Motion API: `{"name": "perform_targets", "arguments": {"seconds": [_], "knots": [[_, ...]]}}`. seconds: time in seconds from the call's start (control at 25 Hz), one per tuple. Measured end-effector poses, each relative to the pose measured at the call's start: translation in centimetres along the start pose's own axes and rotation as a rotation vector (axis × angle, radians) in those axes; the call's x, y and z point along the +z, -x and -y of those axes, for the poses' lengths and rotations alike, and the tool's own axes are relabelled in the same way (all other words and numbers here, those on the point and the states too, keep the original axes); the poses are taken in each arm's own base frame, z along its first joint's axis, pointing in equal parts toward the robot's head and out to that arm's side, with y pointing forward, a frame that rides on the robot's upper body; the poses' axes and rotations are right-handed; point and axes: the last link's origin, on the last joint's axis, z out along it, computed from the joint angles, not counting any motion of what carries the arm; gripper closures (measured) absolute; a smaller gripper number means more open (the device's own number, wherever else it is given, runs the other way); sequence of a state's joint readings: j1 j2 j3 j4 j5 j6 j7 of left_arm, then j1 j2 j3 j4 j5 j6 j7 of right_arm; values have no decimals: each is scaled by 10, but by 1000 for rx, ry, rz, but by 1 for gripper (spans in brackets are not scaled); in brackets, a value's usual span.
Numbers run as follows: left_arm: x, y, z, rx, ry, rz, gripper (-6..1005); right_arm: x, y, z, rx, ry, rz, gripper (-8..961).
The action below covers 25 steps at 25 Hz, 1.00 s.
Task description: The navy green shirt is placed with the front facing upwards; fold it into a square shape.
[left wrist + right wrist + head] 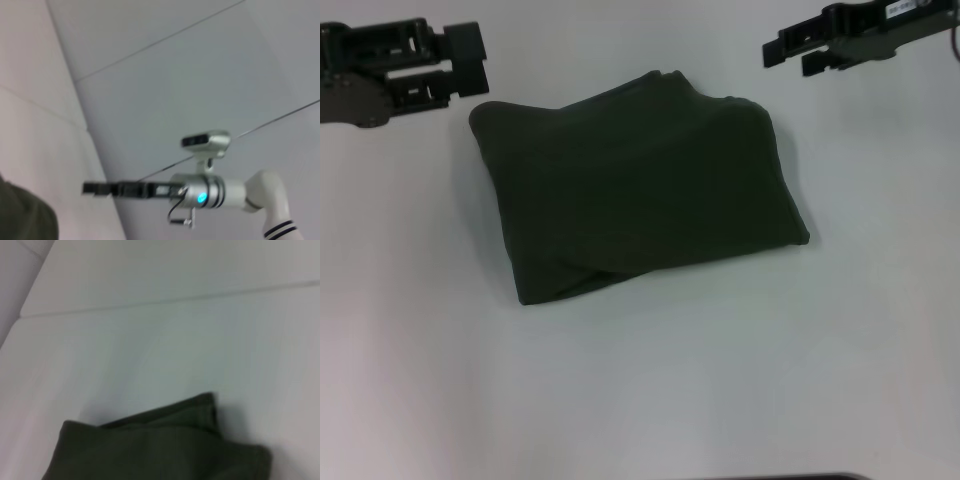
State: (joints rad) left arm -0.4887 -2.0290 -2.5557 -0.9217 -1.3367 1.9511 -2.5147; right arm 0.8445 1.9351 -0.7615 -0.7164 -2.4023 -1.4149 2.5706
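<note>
Navy green shirt (640, 190) folding appeared still unfinished at this moment. Left gripper (470, 58) jaws stood apart and held nothing; they hung clear of the shirt's far left corner. Right gripper (790, 48) jaws stood mostly open and empty, well apart from the shirt's far right corner. The shirt lay on the white worktop (640, 400) as a compact, roughly square bundle, rotated slightly, with a loose fold edge along its near side. Judged procedure: bring the right gripper to the shirt's far right corner and close it there; if squaring is required, press the near fold edge flat rather than lifting it.
</note>
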Motion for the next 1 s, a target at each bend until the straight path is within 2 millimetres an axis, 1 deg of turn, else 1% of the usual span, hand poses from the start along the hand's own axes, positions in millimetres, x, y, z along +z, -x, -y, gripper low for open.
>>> {"name": "perform_targets", "arguments": {"seconds": [0.08,0.36,0.64,0.8,1.0], "knots": [[0,-1,-1,3,9,-14,390,9,-4,-2,17,13,-18,206],[1,-8,-9,21,73,-64,390,32,-15,-4,59,-7,-52,200],[7,-11,-8,23,81,-81,390,43,-21,6,93,-80,-59,199],[11,-12,-6,15,85,-85,390,48,-21,13,126,-100,-14,200],[16,-12,-6,15,93,-88,390,55,-18,14,181,-81,43,203]]}}
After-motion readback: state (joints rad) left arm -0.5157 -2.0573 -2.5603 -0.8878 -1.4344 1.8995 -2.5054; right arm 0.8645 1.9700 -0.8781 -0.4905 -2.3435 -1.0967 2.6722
